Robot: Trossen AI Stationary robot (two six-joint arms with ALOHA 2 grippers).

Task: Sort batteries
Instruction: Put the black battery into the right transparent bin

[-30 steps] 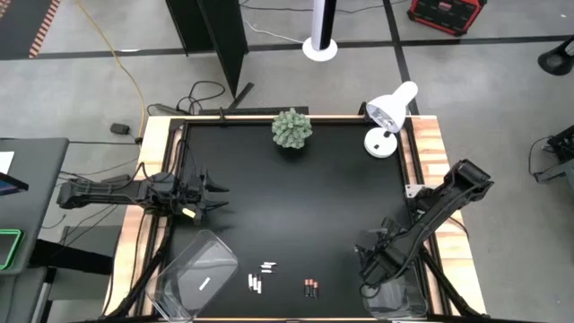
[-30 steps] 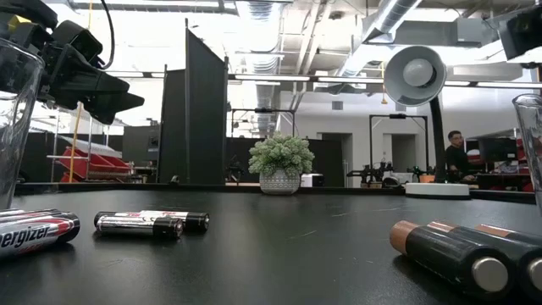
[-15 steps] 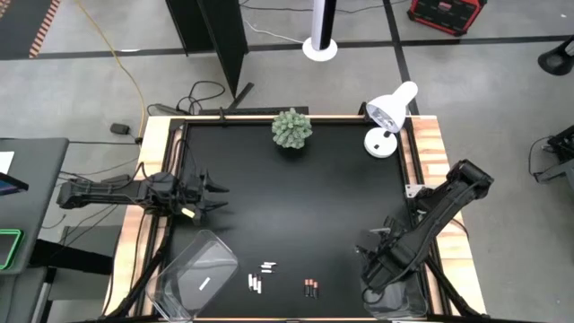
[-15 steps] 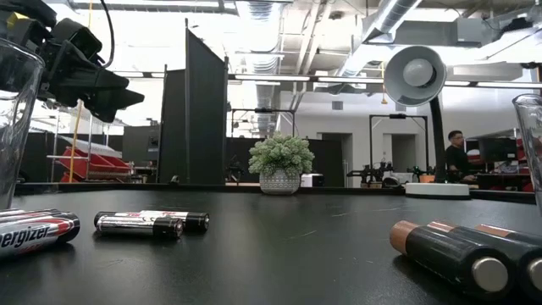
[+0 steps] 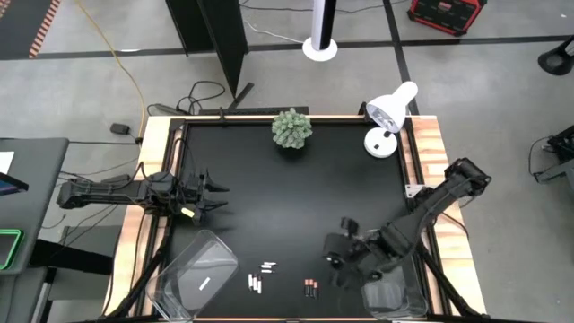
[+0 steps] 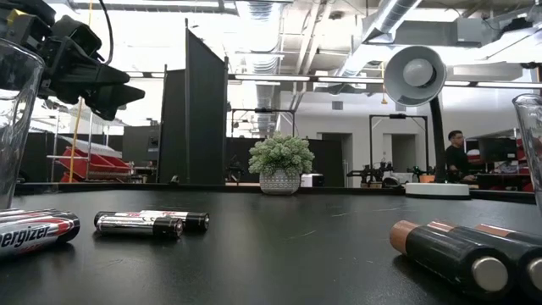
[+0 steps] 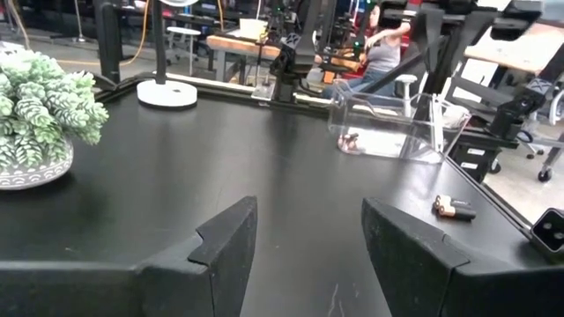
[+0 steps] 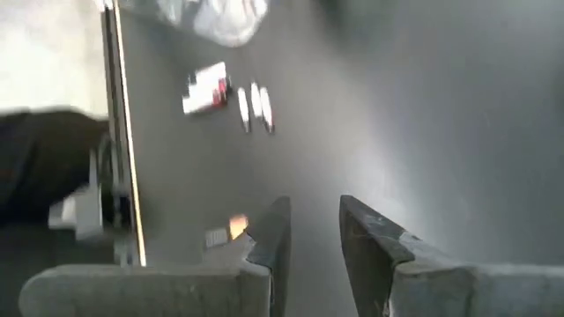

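At the near edge of the table (image 5: 296, 193) lie the batteries. The three dark ones with copper ends (image 5: 310, 288) are closest to the right gripper (image 5: 339, 258), and the white ones (image 5: 261, 276) lie a little to the left of them, near the clear bin (image 5: 199, 274) at the near left corner. A second clear bin (image 5: 395, 299) stands at the near right corner; in the left wrist view some small pieces already lie inside it.

I judge the batteries to be light, stiff and smooth. Being round, they will roll easily on the flat black top. It is best to take one across the middle of its body, with the fingers on both long sides, and not at the ends. The batteries lie close together in twos and threes, so the neighbour may be pushed away.

The right gripper has left the right bin since a second ago and now hangs over the table, near the dark ones. Its fingers (image 8: 269, 233) stand a little apart and hold nothing. The batteries did not move.

Farther back, the left gripper (image 5: 215, 190) waits at the left edge, in the same place as before, its fingers (image 7: 225, 242) spread wide and empty. At the far edge stand a small plant (image 5: 292, 128) and a white lamp (image 5: 390, 112).
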